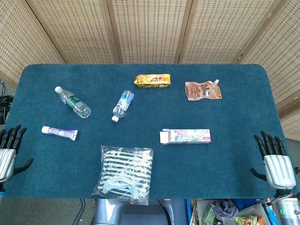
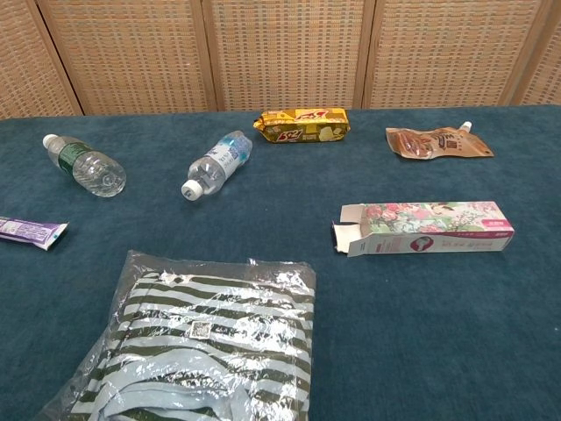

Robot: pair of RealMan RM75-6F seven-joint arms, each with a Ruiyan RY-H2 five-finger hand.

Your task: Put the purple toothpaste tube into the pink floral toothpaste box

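Observation:
The purple toothpaste tube (image 1: pixel 59 132) lies flat near the table's left edge; the chest view shows only its tail end (image 2: pixel 31 231). The pink floral toothpaste box (image 1: pixel 185 136) (image 2: pixel 424 228) lies on its side right of centre, its flap end open toward the left. My left hand (image 1: pixel 8 153) hovers over the table's left edge, fingers spread and empty, a short way left of the tube. Over the table near the right edge, my right hand (image 1: pixel 273 161) is likewise spread and holds nothing. Neither hand shows in the chest view.
A bagged striped garment (image 1: pixel 124 172) lies at the front centre. Two water bottles (image 1: pixel 72 101) (image 1: pixel 123 105) lie left of centre. At the back are a yellow snack pack (image 1: pixel 153 80) and a brown spout pouch (image 1: pixel 202 90). A woven screen stands behind the table.

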